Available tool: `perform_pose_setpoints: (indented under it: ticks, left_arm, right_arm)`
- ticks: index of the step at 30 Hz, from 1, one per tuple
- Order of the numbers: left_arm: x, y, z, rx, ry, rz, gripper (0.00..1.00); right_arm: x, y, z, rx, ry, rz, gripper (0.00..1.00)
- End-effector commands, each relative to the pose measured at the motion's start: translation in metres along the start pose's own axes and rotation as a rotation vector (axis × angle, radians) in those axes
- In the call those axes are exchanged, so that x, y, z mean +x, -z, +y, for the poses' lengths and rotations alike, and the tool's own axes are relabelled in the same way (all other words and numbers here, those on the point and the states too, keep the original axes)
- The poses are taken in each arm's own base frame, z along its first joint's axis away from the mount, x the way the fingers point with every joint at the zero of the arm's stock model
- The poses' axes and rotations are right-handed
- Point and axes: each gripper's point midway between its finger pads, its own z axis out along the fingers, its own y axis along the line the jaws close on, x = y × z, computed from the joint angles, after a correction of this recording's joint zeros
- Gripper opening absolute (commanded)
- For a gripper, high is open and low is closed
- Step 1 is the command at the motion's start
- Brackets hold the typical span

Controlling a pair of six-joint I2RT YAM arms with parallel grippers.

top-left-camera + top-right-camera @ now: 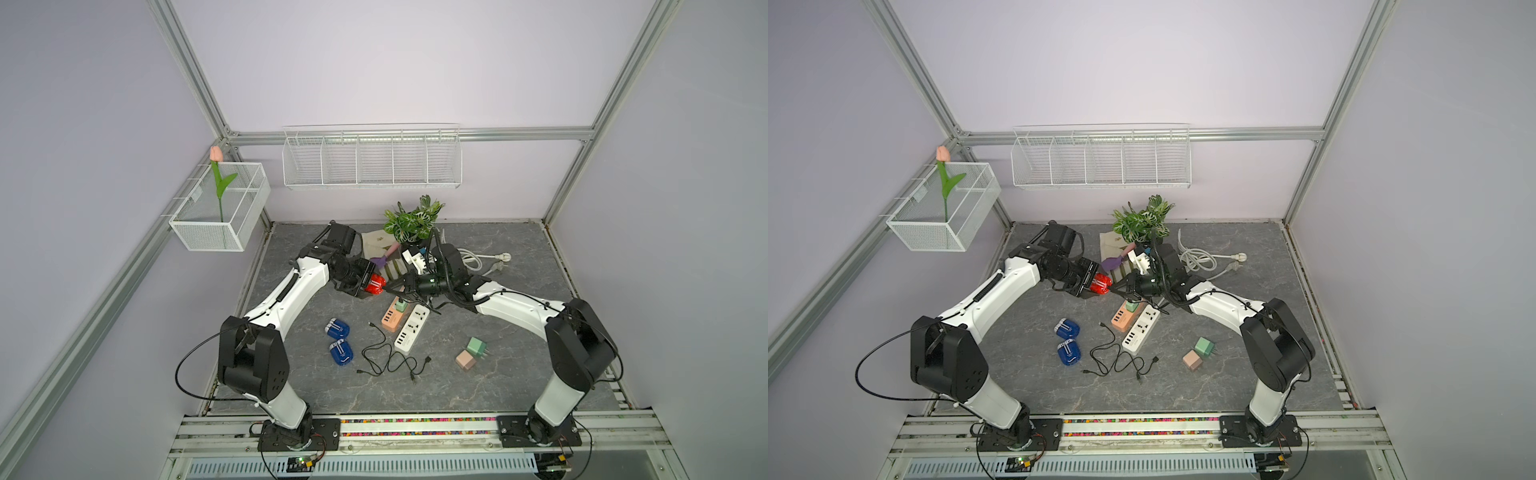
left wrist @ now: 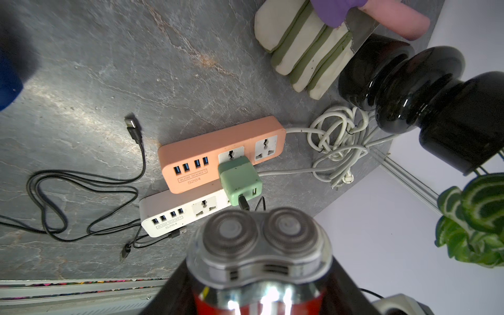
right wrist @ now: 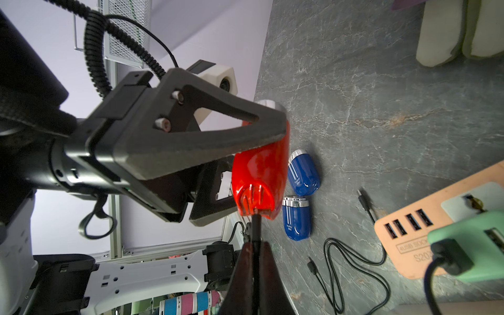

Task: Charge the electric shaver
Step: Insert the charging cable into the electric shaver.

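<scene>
Nearest me on the grey marbled counter (image 1: 478, 390) lie loose black USB cables (image 1: 388, 359) and two blue oval shavers (image 1: 337, 328). Past them, a green cube adapter (image 1: 401, 306) sits plugged into the peach plastic power strip (image 1: 390, 319), which lies beside a white power strip (image 1: 411, 330). Just beyond, my left gripper (image 1: 371, 286) is partly open, clamped around the glossy red electric shaver (image 3: 259, 169) and holding it off the counter. My right gripper (image 3: 256, 246) is pinched fully closed on a thin black charging plug (image 3: 255, 225), whose tip meets the shaver's base.
</scene>
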Motion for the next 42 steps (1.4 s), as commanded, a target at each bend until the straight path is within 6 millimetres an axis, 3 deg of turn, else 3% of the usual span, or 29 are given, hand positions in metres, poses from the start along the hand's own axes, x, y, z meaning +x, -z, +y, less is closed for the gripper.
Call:
perform_pose_setpoints:
  ticks: [1,24,32,36,38,42]
  left_arm:
    - [0.013,0.005,-0.013,0.031,-0.026,0.03,0.0]
    - [0.055,-0.002,-0.017,0.056,-0.048,0.125,0.0]
    - [0.059,0.001,-0.015,0.062,-0.048,0.141,0.0]
    - [0.05,0.002,-0.006,0.037,-0.045,0.11,0.0]
    - [0.041,0.002,-0.002,0.034,-0.02,0.09,0.0]
    - [0.029,0.004,-0.012,0.085,0.026,0.06,0.0]
  right_arm:
    - [-0.004,-0.006,0.003,-0.002,0.004,-0.01,0.07]
    - [-0.009,-0.022,0.0,0.022,0.012,0.001,0.07]
    - [-0.01,-0.023,-0.003,0.027,0.016,-0.002,0.07]
    - [-0.01,-0.019,0.0,0.035,0.023,-0.008,0.07]
    - [-0.011,-0.01,0.003,0.053,0.036,-0.023,0.15]
    - [-0.014,0.012,0.012,0.083,0.058,-0.055,0.43]
